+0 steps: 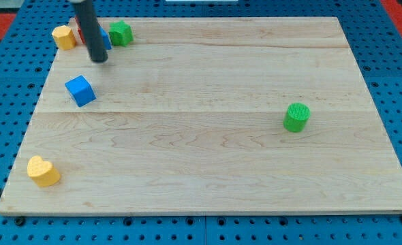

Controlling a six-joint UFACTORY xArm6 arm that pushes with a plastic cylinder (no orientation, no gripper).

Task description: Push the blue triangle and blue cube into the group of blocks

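Observation:
A blue cube (81, 90) lies on the wooden board (208, 136) at the view's left, below my tip. My tip (99, 58) is at the view's top left, just below a cluster of blocks. The rod hides most of a blue block (105, 38), likely the blue triangle, and a red block (80, 34) behind it. A yellow block (64, 37) is at the cluster's left and a green star-shaped block (120, 33) at its right. The tip stands apart from the blue cube, about one block width above and to its right.
A yellow heart-shaped block (43, 171) lies near the view's bottom left corner of the board. A green cylinder (296, 117) stands at the view's right. A blue pegboard (392, 82) surrounds the board.

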